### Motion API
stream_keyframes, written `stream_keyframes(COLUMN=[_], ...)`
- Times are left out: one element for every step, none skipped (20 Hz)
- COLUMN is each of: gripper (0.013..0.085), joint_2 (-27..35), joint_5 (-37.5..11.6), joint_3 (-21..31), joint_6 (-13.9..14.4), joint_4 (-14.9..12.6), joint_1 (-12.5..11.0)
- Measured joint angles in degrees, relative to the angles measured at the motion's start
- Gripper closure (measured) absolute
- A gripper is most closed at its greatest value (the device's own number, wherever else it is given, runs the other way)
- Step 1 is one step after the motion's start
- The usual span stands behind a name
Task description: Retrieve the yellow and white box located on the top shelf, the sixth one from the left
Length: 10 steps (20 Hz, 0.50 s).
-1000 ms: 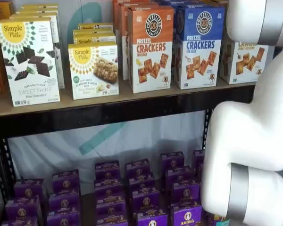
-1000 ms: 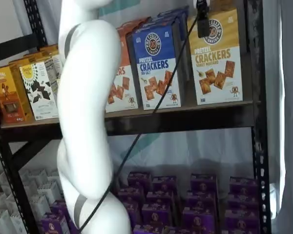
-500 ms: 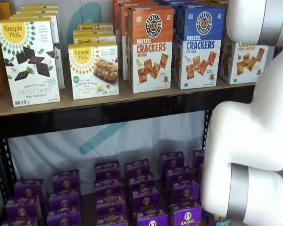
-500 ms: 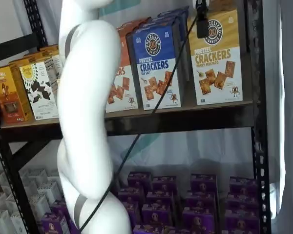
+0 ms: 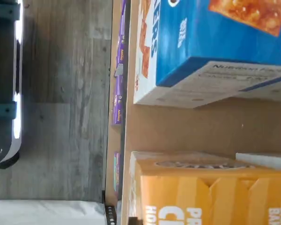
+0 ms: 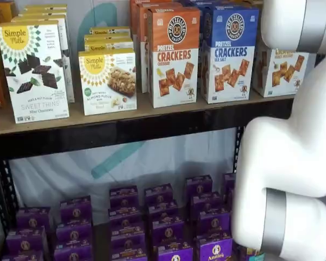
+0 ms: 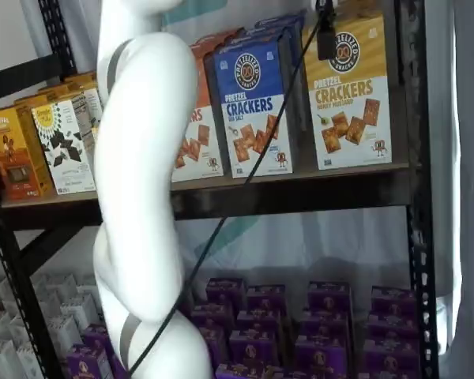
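On wooden top shelf (image 7: pixel 300 185): tall cardboard yellow and white box (image 7: pixel 349 95); black gripper (image 7: pixel 325 31) above, grip state unclear.

1. Only one black finger of the gripper (image 7: pixel 325 35) hangs from the top edge in a shelf view; whether the pincer grips anything cannot be told.
2. Just behind that finger, the yellow and white box (image 7: pixel 351 91) loses its top to the picture's edge.
3. In a shelf view, the white arm (image 6: pixel 293 147) covers the yellow and white box (image 6: pixel 281 72) above its cracker picture.
4. To the pincer's left, the orange-topped crackers box (image 7: pixel 196 134) is half hidden behind the arm (image 7: pixel 138 189).
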Motion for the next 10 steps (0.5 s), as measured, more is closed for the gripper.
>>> stream_keyframes(gripper=[0.033, 0.033, 0.033, 0.037, 0.041, 0.041, 0.041, 0.041, 0.041, 0.041], joint_2=[0.0, 0.02, 0.02, -0.06, -0.08, 0.02, 0.2, 0.24, 0.24, 0.29], joint_5=[0.1, 0.22, 0.38, 0.4, 0.49, 0.74, 1.08, 1.21, 1.27, 1.41], joint_3=[-0.11, -0.23, -0.35, -0.35, -0.4, -0.66, -1.01, -1.15, -1.21, -1.36], joint_6=[-0.06, -0.1, -0.15, -0.23, -0.27, -0.27, -0.27, -0.29, -0.3, -0.3], joint_4=[0.03, 0.06, 0.09, 0.16, 0.23, 0.3, 0.29, 0.26, 0.29, 0.4], joint_1=[-0.08, -0.15, -0.23, -0.35, -0.43, -0.49, -0.52, -0.54, -0.58, -0.64])
